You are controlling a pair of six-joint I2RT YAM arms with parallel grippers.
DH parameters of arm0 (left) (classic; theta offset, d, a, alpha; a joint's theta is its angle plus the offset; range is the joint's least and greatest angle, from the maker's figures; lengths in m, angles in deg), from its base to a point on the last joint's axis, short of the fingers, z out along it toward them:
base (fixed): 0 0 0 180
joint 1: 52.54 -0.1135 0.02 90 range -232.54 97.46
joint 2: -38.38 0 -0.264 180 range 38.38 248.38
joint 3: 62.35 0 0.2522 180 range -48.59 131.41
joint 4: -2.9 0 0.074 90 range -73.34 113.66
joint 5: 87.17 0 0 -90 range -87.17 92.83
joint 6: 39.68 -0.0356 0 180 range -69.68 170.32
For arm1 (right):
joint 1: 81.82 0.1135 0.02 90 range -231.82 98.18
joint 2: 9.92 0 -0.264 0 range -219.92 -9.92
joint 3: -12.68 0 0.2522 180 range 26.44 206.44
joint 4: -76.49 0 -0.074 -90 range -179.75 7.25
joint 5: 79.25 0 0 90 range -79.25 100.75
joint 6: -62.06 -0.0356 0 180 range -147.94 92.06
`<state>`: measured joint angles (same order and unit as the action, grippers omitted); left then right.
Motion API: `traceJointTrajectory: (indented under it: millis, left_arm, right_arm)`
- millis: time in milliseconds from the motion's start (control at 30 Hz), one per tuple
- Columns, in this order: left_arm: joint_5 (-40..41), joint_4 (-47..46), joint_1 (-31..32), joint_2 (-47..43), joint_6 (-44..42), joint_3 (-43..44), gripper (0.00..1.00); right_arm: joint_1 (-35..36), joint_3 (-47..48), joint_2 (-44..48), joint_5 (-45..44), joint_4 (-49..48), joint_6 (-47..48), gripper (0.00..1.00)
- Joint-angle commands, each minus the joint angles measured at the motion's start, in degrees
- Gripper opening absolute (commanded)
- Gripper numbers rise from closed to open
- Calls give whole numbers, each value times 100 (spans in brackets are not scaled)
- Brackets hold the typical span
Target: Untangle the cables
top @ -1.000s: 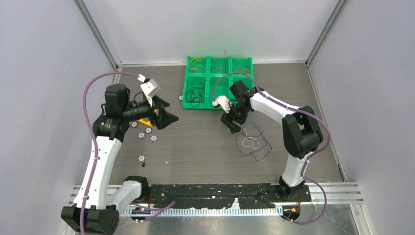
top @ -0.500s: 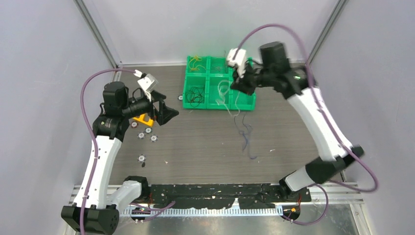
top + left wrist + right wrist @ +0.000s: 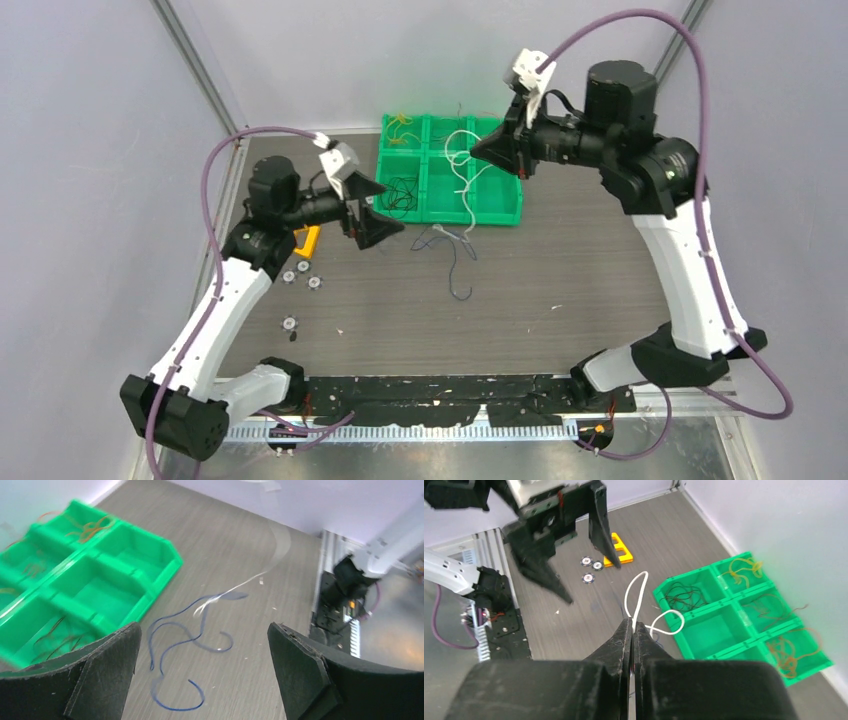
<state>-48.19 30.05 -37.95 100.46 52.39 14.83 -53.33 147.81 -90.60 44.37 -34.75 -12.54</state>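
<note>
On the left of the worktop [image 3: 580,290] lie four small round discs [image 3: 303,266]. A yellow piece [image 3: 306,240] sits just far of them, partly under the left arm. The left hand [image 3: 380,222] is over the worktop just left of the green tray [image 3: 510,214], spread wide and holding nothing. Its wrist view shows both black fingers [image 3: 100,670] far apart, with the blue cable between them on the worktop below.

The tray has six compartments in two rows. The near left one holds a bundle of black cables [image 3: 400,192] and the far left one holds yellow cables [image 3: 400,124]. The far middle and far right compartments hold thin orange ones [image 3: 791,652].

Just near of the tray, about the middle of the worktop, the blue cable [image 3: 456,268] lies in loose curves running toward the near side. Its far end meets the lower end of the white cable [image 3: 462,182]. Whether the two are knotted there or only crossing cannot be told.

The white cable rises from that spot in loops over the tray's middle compartments, up to the right hand [image 3: 480,150]. That hand is raised above the far right part of the tray, with its fingers pressed together and pinching the white cable. The right wrist view shows the cable looping out from between the closed tips.
</note>
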Motion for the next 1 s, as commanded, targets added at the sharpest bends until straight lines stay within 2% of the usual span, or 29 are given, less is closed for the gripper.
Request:
traceJointTrajectory:
  millis: [0,167,233,300,400,533,600,733,800,833,967]
  left_arm:
    - [350,-1211,1078,197,-245,-251,100]
    - [842,-1859,1976,1066,-261,-169,100]
    - [1055,-2317,2046,1382,274,-265,99]
    - [1101,-2487,2049,1693,545,-353,93]
    - [990,-2557,2146,2047,522,-694,84]
    - [961,-3214,2375,2446,548,-1287,83]
    - [896,-3250,2441,2664,591,-1306,73]
    - [748,-2789,2404,2959,548,-1309,37]
    - [633,-2652,2288,2837,517,-1541,22]
    - [615,-2650,2226,2694,483,-1726,16]
    - [550,-2222,2078,2027,77,-2292,7]
  right_arm:
    - [70,17,-88,332,-680,-808,5]
    - [198,27,-107,363,-879,-998,5]
    - [200,54,-63,248,-914,-1037,5]
    - [201,74,25,135,-1030,-1080,5]
    - [186,274,93,-133,-1171,-1187,5]
    - [175,554,132,-301,-1483,-1384,6]
    - [170,656,134,-352,-1628,-1496,5]
    - [159,802,172,-636,-1889,-1674,6]
    - [130,822,214,-857,-1936,-1592,5]
    - [115,767,260,-1069,-1933,-1579,5]
    - [48,260,463,-1543,-1943,-1126,5]
